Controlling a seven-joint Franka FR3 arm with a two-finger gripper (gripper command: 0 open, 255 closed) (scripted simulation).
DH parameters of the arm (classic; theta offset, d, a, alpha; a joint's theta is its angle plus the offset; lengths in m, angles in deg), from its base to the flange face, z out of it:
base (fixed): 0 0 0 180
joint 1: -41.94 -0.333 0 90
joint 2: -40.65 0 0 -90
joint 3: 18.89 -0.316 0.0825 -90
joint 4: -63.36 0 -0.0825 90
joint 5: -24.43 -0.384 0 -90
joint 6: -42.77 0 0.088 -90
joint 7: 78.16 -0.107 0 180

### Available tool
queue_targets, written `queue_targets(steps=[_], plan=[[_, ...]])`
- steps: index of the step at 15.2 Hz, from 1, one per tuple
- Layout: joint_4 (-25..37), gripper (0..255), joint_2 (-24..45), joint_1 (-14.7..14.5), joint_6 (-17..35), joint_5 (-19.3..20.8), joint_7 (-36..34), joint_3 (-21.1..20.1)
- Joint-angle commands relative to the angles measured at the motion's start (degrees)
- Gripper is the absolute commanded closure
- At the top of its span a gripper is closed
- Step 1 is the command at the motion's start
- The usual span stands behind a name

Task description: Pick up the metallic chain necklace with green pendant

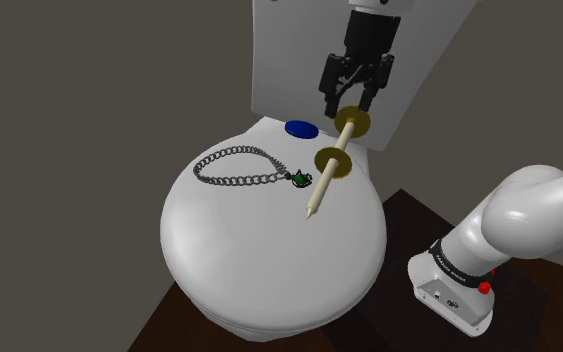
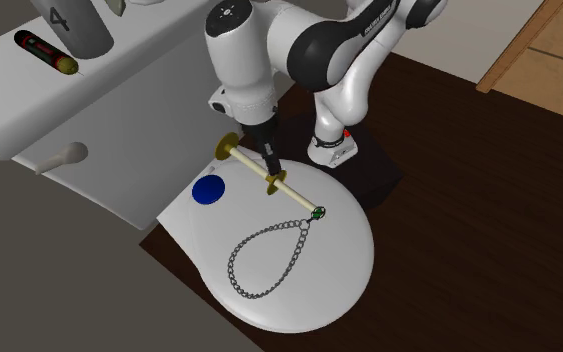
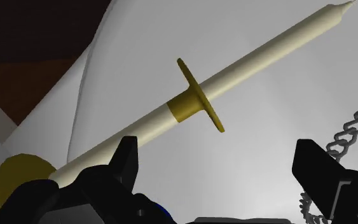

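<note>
Overhead, the gripper [image 1: 349, 105] hung with its fingers spread wide, clasping nothing, above the tank-side end of a cream candle [image 1: 321, 192] that carried two brass discs. The necklace [image 1: 231, 181] lay flat on the white toilet lid [image 1: 269, 260], chain looped, its green pendant [image 1: 300, 178] just beside the candle's tip. A blue button [image 1: 301, 128] sat near the tank [image 1: 289, 50].

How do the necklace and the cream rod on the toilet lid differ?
The necklace is a grey chain laid in a loop, ending in a green pendant; the rod is straight, cream, with two gold discs. The open tool hangs above the rod's end, away from the necklace. Both rest on the white lid, rod tip beside the pendant.
</note>
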Motion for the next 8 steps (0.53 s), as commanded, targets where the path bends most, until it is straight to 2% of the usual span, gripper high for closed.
queue_targets(steps=[1, 8], plan=[[2.7, 0, 4.0, 0.2, 0.4, -0.9, -4.5, -2.5], [11.7, 0, 18.8, 0.2, 3.3, -1.5, -19.9, -10.6]])
